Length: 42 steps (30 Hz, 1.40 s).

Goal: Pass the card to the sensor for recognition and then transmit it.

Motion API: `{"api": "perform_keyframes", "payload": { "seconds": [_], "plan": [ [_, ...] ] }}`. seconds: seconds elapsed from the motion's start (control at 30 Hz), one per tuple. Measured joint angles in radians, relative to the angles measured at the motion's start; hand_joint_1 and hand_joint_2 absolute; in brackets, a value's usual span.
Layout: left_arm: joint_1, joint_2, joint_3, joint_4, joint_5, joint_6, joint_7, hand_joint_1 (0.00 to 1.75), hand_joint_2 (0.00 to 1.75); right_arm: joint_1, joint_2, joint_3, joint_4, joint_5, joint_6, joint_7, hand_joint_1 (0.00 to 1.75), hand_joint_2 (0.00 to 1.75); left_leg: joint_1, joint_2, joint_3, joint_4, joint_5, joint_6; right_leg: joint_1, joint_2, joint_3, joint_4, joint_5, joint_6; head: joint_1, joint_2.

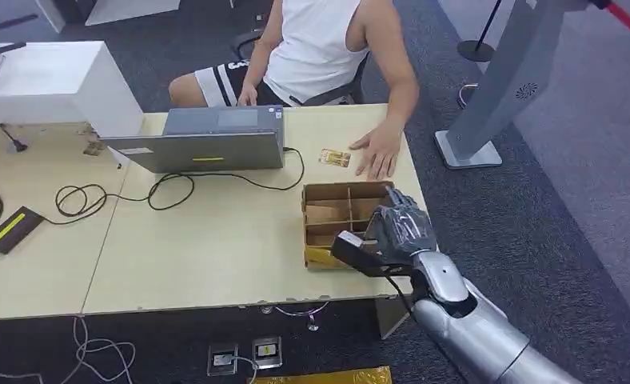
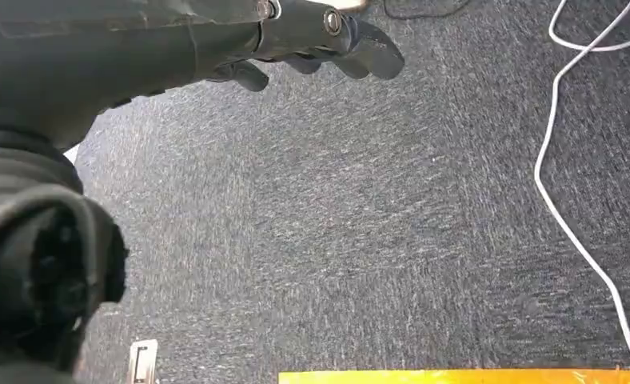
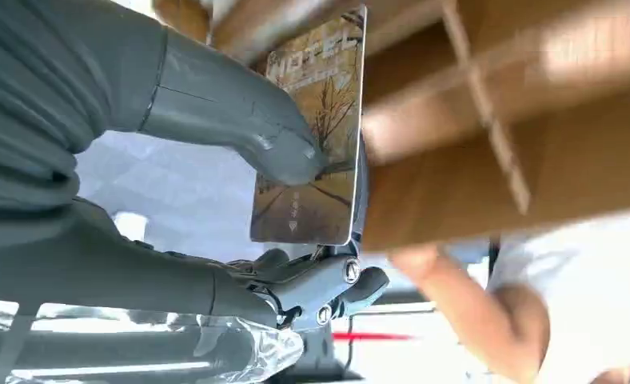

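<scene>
Pinching a brown picture card (image 3: 312, 128) between its thick grey thumb (image 3: 240, 120) and the darker fingers behind it, the robot's right hand (image 1: 400, 228) hangs over the open brown cardboard box with dividers (image 1: 328, 210) near the right end of the pale wooden table (image 1: 216, 248). The card's upper edge carries large letters that seem to read "MOTEL"; below them are bare tree branches and a small arrow mark. A second, similar card (image 1: 335, 158) lies flat on the table beyond the box, just beside the resting hand of a person in a white sleeveless top (image 1: 380, 152) seated on the far side.

A grey laptop (image 1: 204, 138) sits open toward that person, black cables (image 1: 120, 194) looping from it across the tabletop to a black power brick with a yellow label (image 1: 9, 228). A white cabinet (image 1: 48, 84) stands at the table's far left. The floor is dark grey carpet (image 2: 360, 240), crossed by a white cable (image 2: 560, 152). The left hand (image 2: 296, 40) hangs above this carpet, holding nothing, its fingers loosely extended.
</scene>
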Motion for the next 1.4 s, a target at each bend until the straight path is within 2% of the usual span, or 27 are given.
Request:
{"api": "perform_keyframes", "payload": {
  "seconds": [0.17, 0.33, 0.5, 0.57, 0.73, 0.9, 1.13, 1.4],
  "plan": [
    [0.0, 0.0, 0.0, 0.0, 0.0, 0.002, 0.0, 0.0, 0.0, -0.041, -0.016, -0.019, -0.045, 0.039, 0.0, 0.027, 1.75, 1.75, 0.0, 0.0, 0.0, 0.0, 0.0, 0.0, 0.0, 0.0, 0.0, 0.0, 0.0, -0.001, 0.0, 0.0],
    [0.0, 0.0, 0.0, 0.0, 0.0, 0.005, -0.003, 0.0, 0.0, -0.127, -0.041, -0.045, -0.122, 0.061, 0.046, 0.052, 1.75, 1.75, 0.0, 0.0, 0.0, 0.0, 0.0, 0.0, 0.0, 0.0, 0.0, 0.0, 0.0, -0.001, 0.0, 0.0],
    [-0.001, 0.0, 0.0, 0.0, 0.0, 0.005, -0.003, 0.0, 0.0, -0.163, -0.054, -0.056, -0.173, 0.065, 0.06, 0.055, 1.75, 1.75, 0.0, 0.0, 0.0, 0.0, 0.0, 0.0, 0.0, 0.0, 0.0, 0.0, 0.0, -0.001, 0.0, 0.0],
    [-0.001, -0.001, 0.0, 0.0, 0.001, 0.007, -0.009, 0.0, 0.0, -0.171, -0.055, -0.056, -0.186, 0.077, 0.064, 0.044, 1.75, 1.75, 0.0, 0.0, 0.0, 0.0, 0.0, 0.0, 0.0, 0.0, 0.0, 0.0, 0.0, -0.001, 0.0, 0.0],
    [-0.005, -0.005, 0.0, 0.0, 0.0, 0.01, -0.014, 0.0, 0.0, -0.257, -0.054, -0.037, -0.23, 0.082, 0.139, 0.045, 1.75, 1.75, 0.0, 0.0, 0.0, 0.0, 0.0, 0.0, 0.0, 0.0, 0.0, 0.0, 0.0, -0.001, 0.0, 0.0],
    [-0.005, -0.007, 0.0, 0.0, 0.0, 0.008, -0.015, 0.0, 0.0, -0.297, -0.048, -0.011, -0.238, 0.077, 0.166, 0.049, 1.75, 1.75, 0.0, 0.0, -0.001, 0.0, 0.0, 0.0, 0.0, 0.0, 0.0, 0.0, 0.0, -0.001, 0.0, 0.0],
    [-0.013, -0.006, -0.005, 0.0, 0.0, -0.012, -0.011, 0.0, 0.0, -0.385, -0.025, 0.038, -0.163, 0.022, 0.216, 0.04, 1.75, 1.75, 0.0, -0.001, -0.001, 0.0, 0.0, 0.0, 0.0, -0.001, 0.0, 0.0, 0.0, -0.001, 0.0, 0.0],
    [-0.03, -0.005, -0.028, 0.0, 0.0, -0.027, 0.005, 0.0, 0.0, -0.467, 0.007, 0.088, 0.023, 0.008, 0.169, 0.03, 1.75, 1.75, 0.0, -0.003, -0.002, 0.0, 0.001, 0.0, 0.0, -0.001, 0.0, 0.0, 0.0, -0.001, 0.0, 0.0]
  ]
}}
